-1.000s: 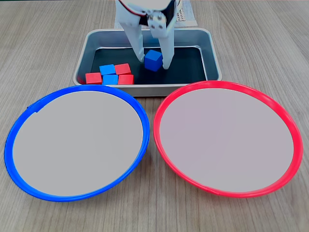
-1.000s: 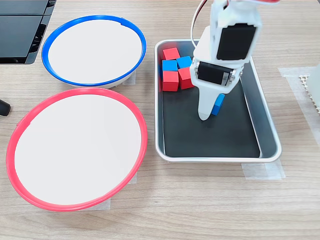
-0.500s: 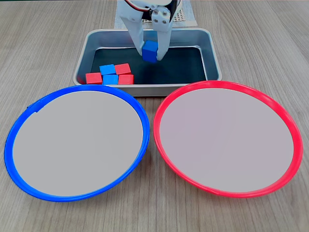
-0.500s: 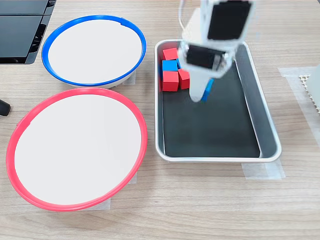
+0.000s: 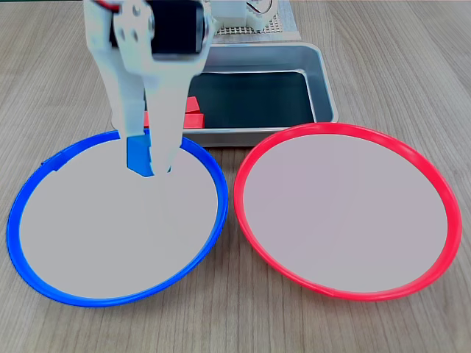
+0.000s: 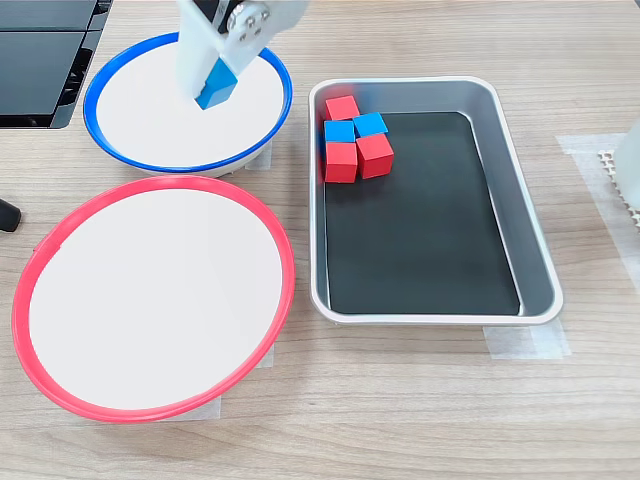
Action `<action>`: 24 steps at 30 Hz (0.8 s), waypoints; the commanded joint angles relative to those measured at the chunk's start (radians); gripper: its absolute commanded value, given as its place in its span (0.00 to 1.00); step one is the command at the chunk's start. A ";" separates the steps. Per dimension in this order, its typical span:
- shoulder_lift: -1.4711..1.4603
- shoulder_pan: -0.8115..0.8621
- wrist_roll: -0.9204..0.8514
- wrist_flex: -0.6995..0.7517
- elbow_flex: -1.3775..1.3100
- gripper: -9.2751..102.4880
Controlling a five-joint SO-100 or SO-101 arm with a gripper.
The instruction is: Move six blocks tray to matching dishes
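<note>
The gripper [image 6: 213, 90] has swung from the tray [image 6: 535, 270] to over the blue dish [image 6: 120, 155], jaws clamped on a blue block [image 5: 137, 156]. Five blocks [image 6: 355, 145] remain clustered in the tray's corner. The red dish [image 5: 441, 191] holds nothing. No writing shows.

A second ago the blue block [image 6: 215, 86] sat between the open jaws low in the tray [image 6: 530, 230], right of the clustered blocks. Half a second ago it had been raised between the pincer [image 5: 149, 165] fingers, above the tray floor. Now it has been carried out of the tray and is held over the blue dish [image 6: 120, 152]. The arm has been swung across with it, and the tray's open dark floor has been left uncovered.
</note>
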 commanded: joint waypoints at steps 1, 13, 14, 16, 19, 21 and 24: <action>-0.015 0.021 -0.066 -0.018 -0.049 0.26; 0.298 0.041 -0.267 0.586 0.080 0.08; 0.337 0.049 -0.291 0.607 0.137 0.08; 0.420 0.066 -0.339 0.603 0.276 0.13; 0.522 0.081 -0.357 0.537 0.477 0.18; 0.563 0.075 -0.327 0.471 0.578 0.19; 0.572 0.040 -0.279 0.370 0.670 0.22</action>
